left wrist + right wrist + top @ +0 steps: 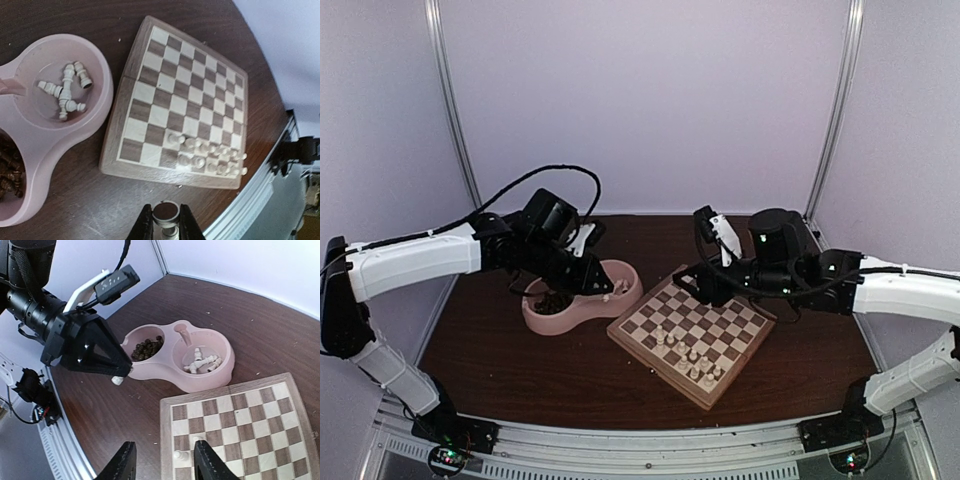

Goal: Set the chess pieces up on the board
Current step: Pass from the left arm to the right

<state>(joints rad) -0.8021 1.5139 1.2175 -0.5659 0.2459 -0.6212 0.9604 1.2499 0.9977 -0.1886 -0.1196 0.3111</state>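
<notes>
Your left gripper (166,222) is pinched narrow on a cream chessman (117,380). The left wrist view shows its round dark base between the black fingers. It hangs over the dark wood-grain table (520,360), just beside the pink double-bowl dish (107,95). Your right gripper (164,445) has its fingers apart with nothing in them, high over a corner of the chessboard (175,85).

The board is a thick wooden box, checkered tan and brown with a pale rim, and it sits skewed on the table next to the dish. A cluster of small turned cream pieces (200,155) stands in two rough rows along its near edge. A few more cream pieces (65,92) lie tumbled in one smooth, rounded bowl of the dish. The other bowl holds a heap of dark brown chessmen (146,346).
</notes>
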